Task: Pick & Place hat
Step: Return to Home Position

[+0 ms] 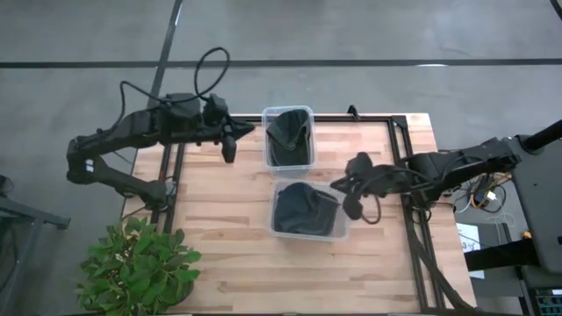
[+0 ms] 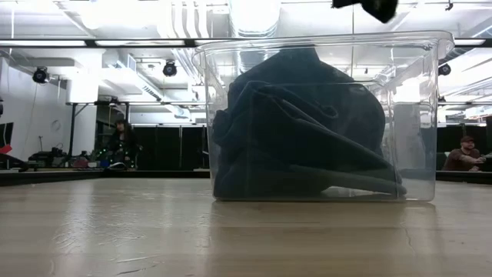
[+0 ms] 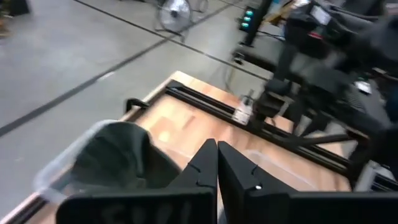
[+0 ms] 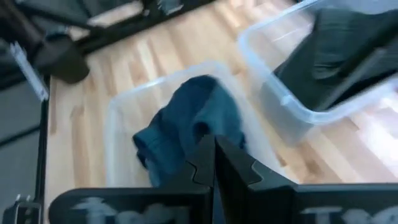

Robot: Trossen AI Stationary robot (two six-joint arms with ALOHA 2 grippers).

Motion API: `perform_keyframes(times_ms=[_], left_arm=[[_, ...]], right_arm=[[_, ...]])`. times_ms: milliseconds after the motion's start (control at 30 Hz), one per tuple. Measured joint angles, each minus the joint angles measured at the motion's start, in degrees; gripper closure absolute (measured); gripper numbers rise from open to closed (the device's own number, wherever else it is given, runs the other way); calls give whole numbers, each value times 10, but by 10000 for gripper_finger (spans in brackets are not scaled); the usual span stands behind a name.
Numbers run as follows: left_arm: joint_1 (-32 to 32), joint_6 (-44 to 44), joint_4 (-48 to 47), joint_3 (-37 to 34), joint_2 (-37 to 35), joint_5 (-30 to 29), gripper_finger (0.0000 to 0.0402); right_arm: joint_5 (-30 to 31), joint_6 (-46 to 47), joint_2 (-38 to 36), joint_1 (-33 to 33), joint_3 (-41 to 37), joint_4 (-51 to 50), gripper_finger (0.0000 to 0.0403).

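Note:
Two clear plastic bins stand on the wooden table, each with a dark hat crumpled inside. The far bin (image 1: pixel 289 136) holds one hat (image 1: pixel 287 133); the near bin (image 1: pixel 306 211) holds the other (image 1: pixel 303 209), seen large in the low view (image 2: pixel 304 127). My left gripper (image 1: pixel 230 151) hovers shut just left of the far bin, holding nothing; its wrist view shows the far hat (image 3: pixel 118 155) below its shut fingers (image 3: pixel 216 163). My right gripper (image 1: pixel 354 208) hangs shut at the near bin's right rim, above the hat (image 4: pixel 193 124), empty.
A potted plant (image 1: pixel 140 268) stands at the table's near left corner. A black frame rail (image 1: pixel 399 145) runs along the table's right side and far edge. Bare wood lies left of the bins and along the near edge. People sit in the room behind the table.

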Motion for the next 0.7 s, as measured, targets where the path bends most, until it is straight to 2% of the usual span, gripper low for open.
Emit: perform_keyframes(times_ms=[133, 233, 400, 467, 567, 700], left_arm=[[0, -6, 54, -62, -11, 35, 401], [0, -9, 78, -105, -15, 13, 401], [-2, 7, 33, -173, -18, 12, 401], [-3, 7, 85, -218, -19, 9, 401], [-3, 14, 213, -294, -19, 24, 401], [-4, 21, 360, -365, -22, 102, 401]], right_arm=[[36, 46, -61, 4, -52, 18, 394], [37, 57, -99, 1, -75, 13, 394], [32, 16, -159, 2, -115, -11, 394], [73, 15, -176, 3, -138, 4, 394], [127, -17, -194, 2, -178, 47, 394], [125, -55, -217, 3, -228, 97, 394]])
